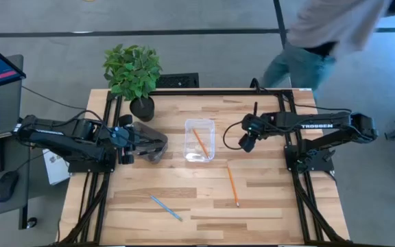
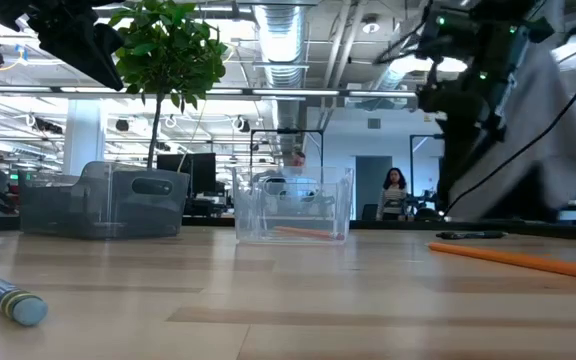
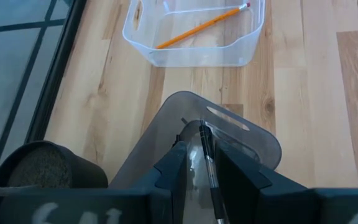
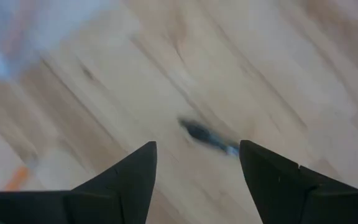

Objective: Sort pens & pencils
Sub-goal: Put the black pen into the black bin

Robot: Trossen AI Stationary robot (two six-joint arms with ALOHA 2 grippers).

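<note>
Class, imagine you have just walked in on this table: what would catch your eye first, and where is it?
Probably the clear tray at the table's middle, holding one orange pencil. To its left, the left pincer hangs empty above a smoky grey tray with a black pen in it, beside a potted plant. A second orange pencil and a light blue pencil lie loose on the wood nearer the front edge, while the right pincer hangs open to the right of the clear tray.

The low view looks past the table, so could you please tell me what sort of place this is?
Probably an open-plan office or lab. Exposed ceiling ducts run overhead, desk monitors stand behind the wooden table, and a person is farther back.
</note>
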